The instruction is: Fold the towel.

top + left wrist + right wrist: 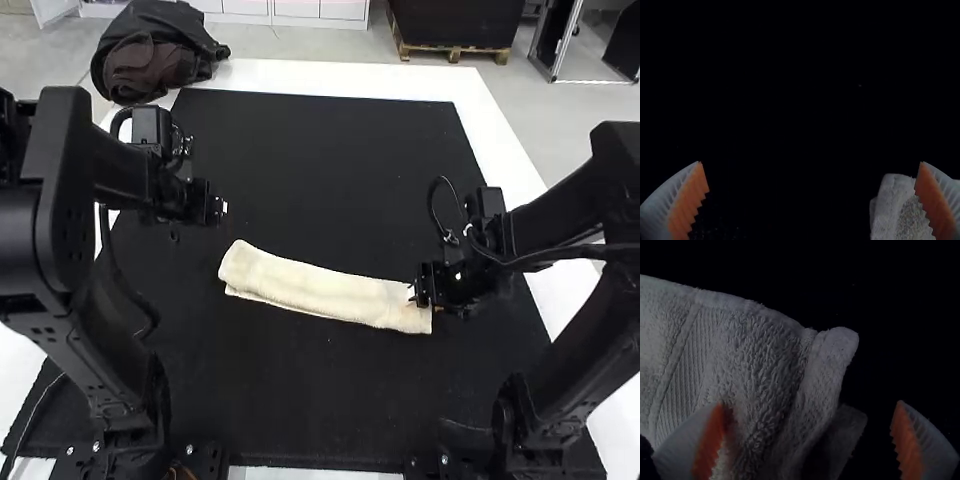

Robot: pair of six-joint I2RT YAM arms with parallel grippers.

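A cream towel [320, 288] lies folded into a long narrow strip across the middle of the mat, its layers showing along the near edge. My left gripper [222, 210] is up and left of the strip's left end. In the left wrist view my left gripper [811, 162] is open, with a corner of the towel [890, 210] by one finger. My right gripper [418, 291] is at the strip's right end. In the right wrist view my right gripper [809, 404] stands open, the towel's end [760, 365] between and under its fingers.
A black mat [320, 150] covers most of the white table [500, 140]. A dark bag [155, 55] sits at the table's far left corner. Cables hang by both arms.
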